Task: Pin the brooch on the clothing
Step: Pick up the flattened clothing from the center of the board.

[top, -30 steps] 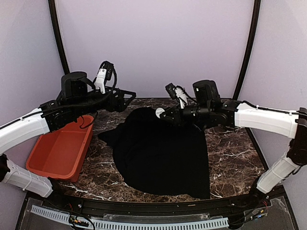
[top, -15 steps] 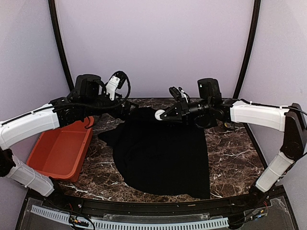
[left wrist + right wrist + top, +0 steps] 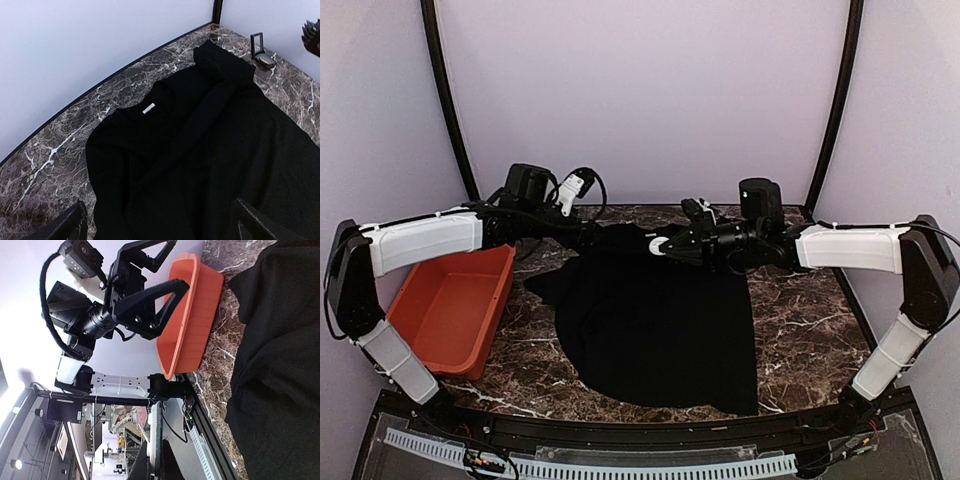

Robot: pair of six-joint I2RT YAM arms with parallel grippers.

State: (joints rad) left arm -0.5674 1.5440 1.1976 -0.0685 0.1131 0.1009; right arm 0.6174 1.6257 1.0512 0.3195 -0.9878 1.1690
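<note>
Hovering over the far end of the black T-shirt [image 3: 660, 320], the right gripper [image 3: 663, 247] has its fingers pressed together on a small pale round piece [image 3: 656, 246], which I take to be the brooch. It sits at the fingertips, high above the cloth near the collar. It is too small for me to say which way its pin faces.

The left gripper [image 3: 159, 210] hangs at the shirt's far left corner with its fingers spread wide and nothing between them. Its own camera looks down on the neckline and white label [image 3: 148, 108].

My read is that this is the approach before pinning: the brooch is held, but no fabric is gripped yet. The next move likely calls for the left fingers to pinch or pin down the cloth below the collar. The right arm can then lower and press the pin through a taut patch rather than a loose fold.

The shirt lies flat on the marble table [image 3: 800, 320] with its collar toward the back wall and its hem toward the arm bases. Its long axis runs far to near, drifting right as it comes nearer, and one sleeve [image 3: 542, 285] sticks out toward the red bin [image 3: 450, 310] (no chest print shows from where I stand).
</note>
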